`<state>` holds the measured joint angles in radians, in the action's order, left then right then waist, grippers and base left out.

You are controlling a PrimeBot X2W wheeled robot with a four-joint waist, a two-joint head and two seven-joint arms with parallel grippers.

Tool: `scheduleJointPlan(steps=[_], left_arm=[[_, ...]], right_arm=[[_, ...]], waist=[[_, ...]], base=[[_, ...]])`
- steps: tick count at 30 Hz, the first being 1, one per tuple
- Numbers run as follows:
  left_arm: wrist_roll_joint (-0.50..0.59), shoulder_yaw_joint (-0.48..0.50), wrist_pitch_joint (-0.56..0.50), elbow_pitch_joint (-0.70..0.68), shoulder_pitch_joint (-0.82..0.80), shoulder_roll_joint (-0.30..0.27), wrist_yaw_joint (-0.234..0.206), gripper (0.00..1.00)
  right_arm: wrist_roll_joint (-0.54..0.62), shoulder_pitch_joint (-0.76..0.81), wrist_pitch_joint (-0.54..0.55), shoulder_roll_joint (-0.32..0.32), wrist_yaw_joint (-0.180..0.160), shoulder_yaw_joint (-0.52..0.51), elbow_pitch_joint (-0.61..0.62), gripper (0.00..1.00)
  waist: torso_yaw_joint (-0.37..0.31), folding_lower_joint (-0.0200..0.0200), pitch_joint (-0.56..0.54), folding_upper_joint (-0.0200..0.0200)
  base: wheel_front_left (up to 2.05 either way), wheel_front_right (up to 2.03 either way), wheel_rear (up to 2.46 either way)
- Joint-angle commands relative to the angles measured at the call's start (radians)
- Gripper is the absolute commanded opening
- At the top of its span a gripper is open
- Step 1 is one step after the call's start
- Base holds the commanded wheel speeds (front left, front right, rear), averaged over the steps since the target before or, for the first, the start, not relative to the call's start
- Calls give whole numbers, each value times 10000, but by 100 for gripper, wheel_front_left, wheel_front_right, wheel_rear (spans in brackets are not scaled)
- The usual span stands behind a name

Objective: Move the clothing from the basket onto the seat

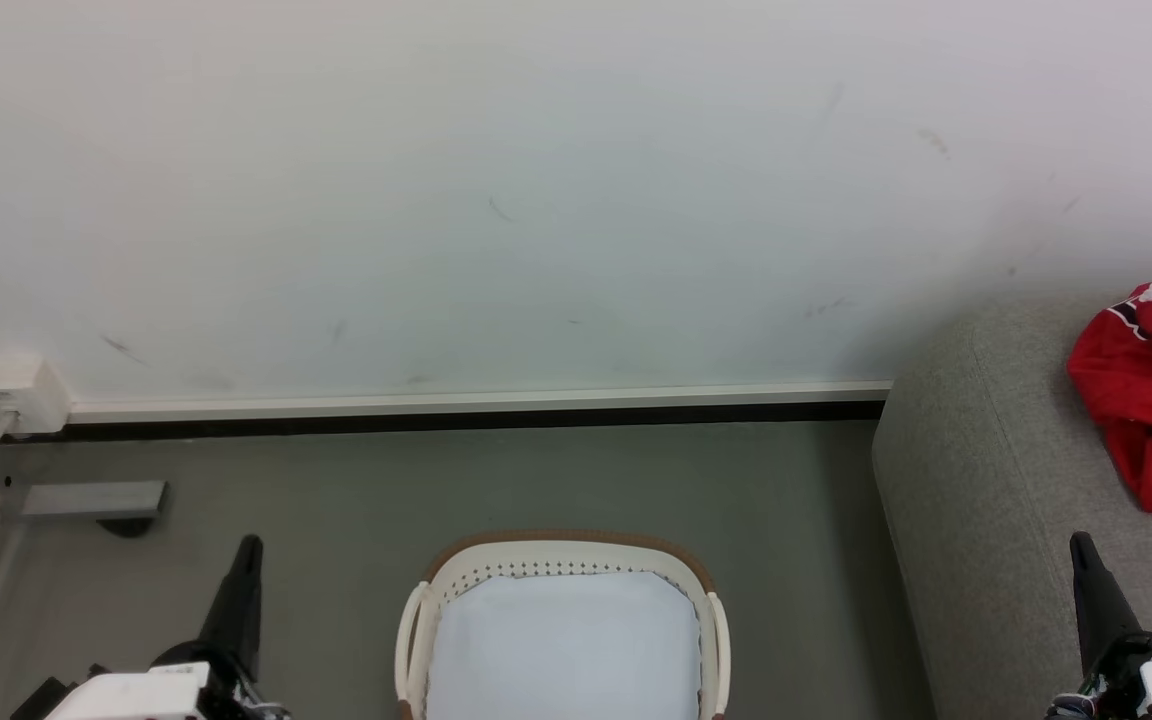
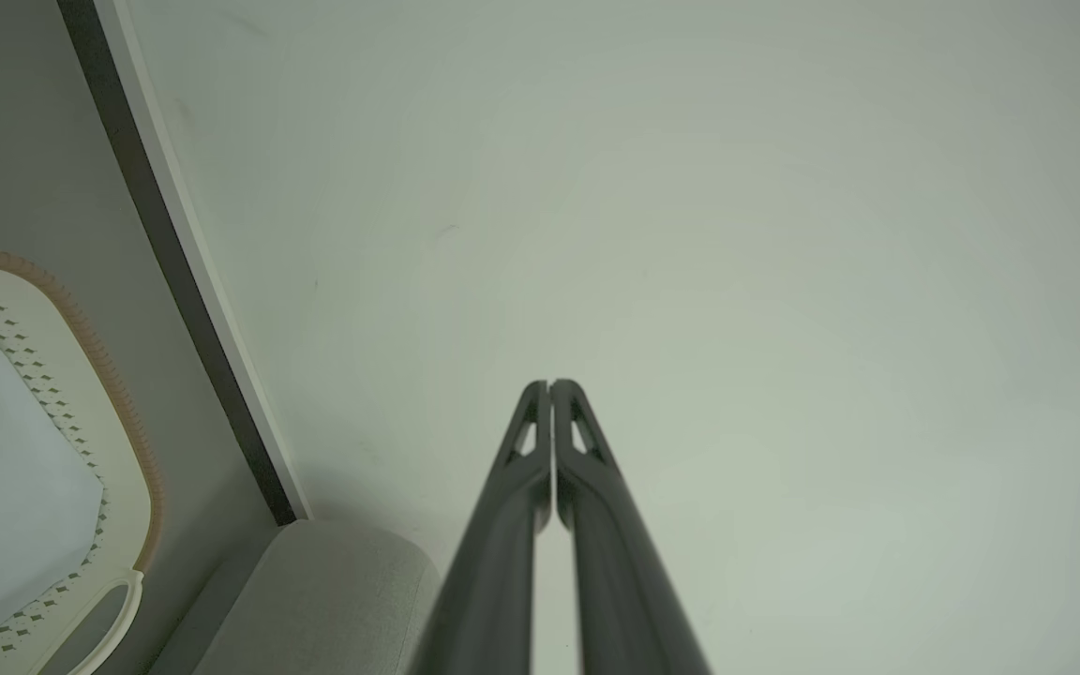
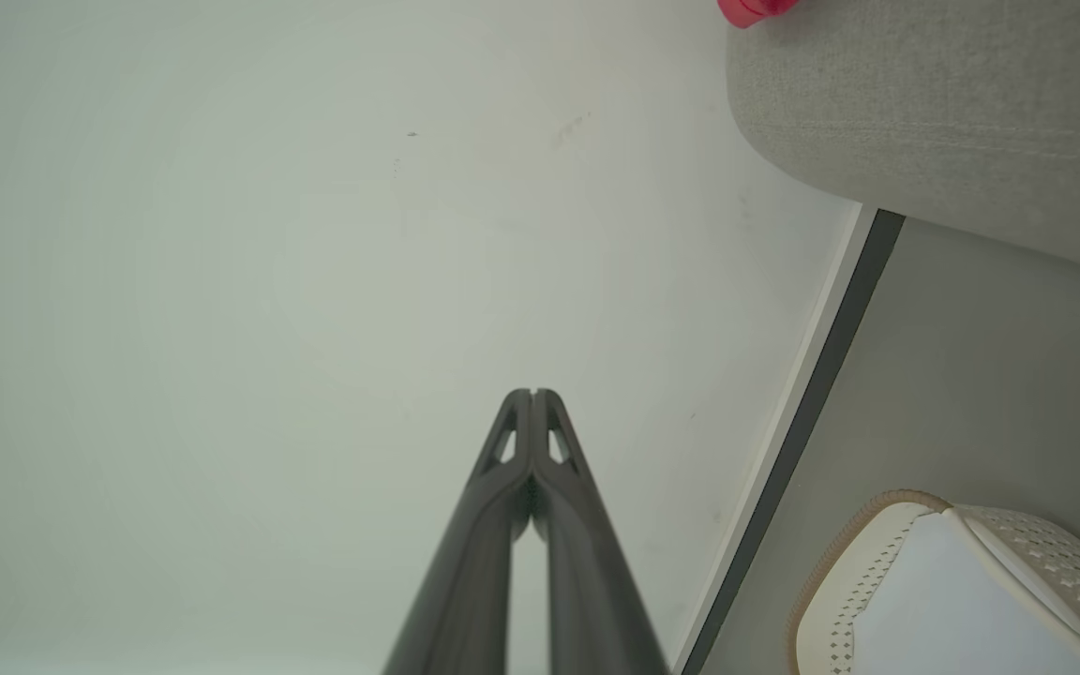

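Two grippers sit low in head view, both w/ fingers pressed together tip to tip and nothing held: L gripper (image 1: pixel 249 548) at lower left over the grey floor (image 1: pixel 536 480), R gripper (image 1: pixel 1082 546) at lower right in front of the sofa (image 1: pixel 986 500). Left wrist view confirms L gripper (image 2: pixel 550 385) closed, tips meeting, pointing at the pale wall (image 2: pixel 737 234); right wrist view shows the same for R gripper (image 3: pixel 532 394), no gap at the tips, only a thin slit lower down. Red jersey (image 1: pixel 1151 400) w/ white panel and dark trim lies bunched on the sofa top at the far right edge of head view, partly cut off by the frame, well apart from both grippers and from the basket (image 1: pixel 566 545). Basket stands on the floor btwn the two grippers, near bottom centre, brown rim toward the wall, plain white lining (image 1: pixel 561 640) showing inside. Sofa stands to the basket's right, its back end against the wall. White skirting (image 1: pixel 476 400) w/ a dark strip under it runs along the wall base; a small cream box (image 1: pixel 11 392) is mounted at its left end.
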<state>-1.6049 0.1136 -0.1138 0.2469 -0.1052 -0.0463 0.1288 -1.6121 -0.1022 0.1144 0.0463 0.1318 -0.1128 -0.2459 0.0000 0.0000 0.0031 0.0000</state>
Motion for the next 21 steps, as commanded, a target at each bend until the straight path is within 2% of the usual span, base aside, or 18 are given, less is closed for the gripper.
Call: scheduleJointPlan(steps=[1,21], left_arm=[[-145,15,-45,-31,-87,-72,37,0],[-146,11,-44,-32,-85,-72,37,0]], right_arm=[[-16,-122,31,74,-21,-39,45,0],[-17,-122,31,74,-21,-38,44,0]], waist=[[0,0,-1,0],[0,0,0,0]], base=[[0,0,0],[0,0,0]])
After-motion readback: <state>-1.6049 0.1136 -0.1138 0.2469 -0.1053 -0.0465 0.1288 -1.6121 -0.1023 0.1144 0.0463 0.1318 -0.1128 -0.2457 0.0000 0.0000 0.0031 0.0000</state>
